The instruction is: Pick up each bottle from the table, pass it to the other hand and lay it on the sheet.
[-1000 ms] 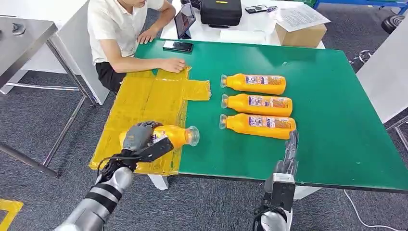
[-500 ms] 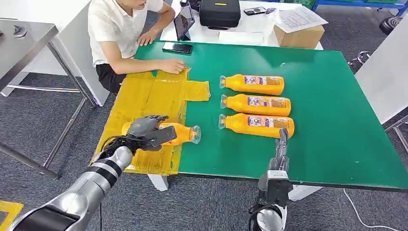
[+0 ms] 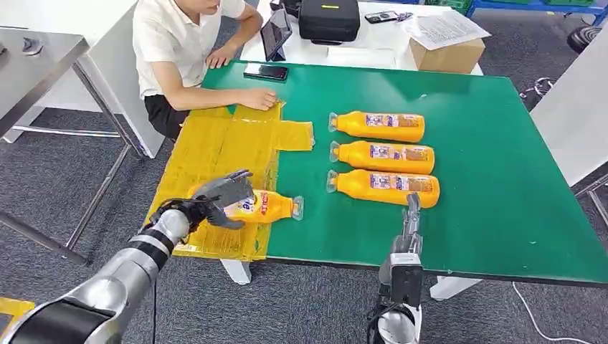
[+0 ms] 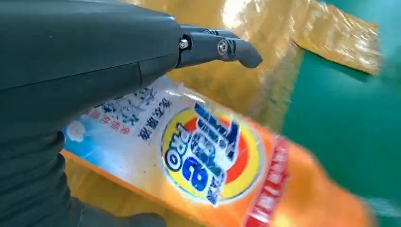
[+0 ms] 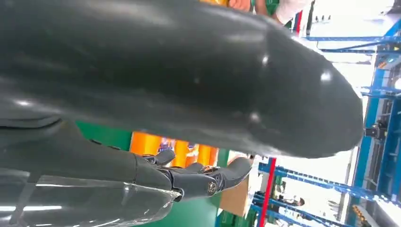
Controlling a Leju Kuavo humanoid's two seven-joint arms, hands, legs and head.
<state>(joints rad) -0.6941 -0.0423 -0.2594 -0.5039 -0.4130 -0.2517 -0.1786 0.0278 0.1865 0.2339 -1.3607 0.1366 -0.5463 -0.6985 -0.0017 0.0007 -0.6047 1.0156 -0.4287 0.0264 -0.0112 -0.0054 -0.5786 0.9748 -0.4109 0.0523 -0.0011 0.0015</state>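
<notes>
Three bottles [image 3: 380,155] lie apart; left wrist shows label under open robot hand [image 3: 224,192].

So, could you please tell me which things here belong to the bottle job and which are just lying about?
Belong to the job:
- bottle on the sheet
- three bottles on the green table
- yellow sheet
- left robot hand
- right robot hand

Just lying about:
- phone
- tablet
- black case
- cardboard box
- papers
</notes>
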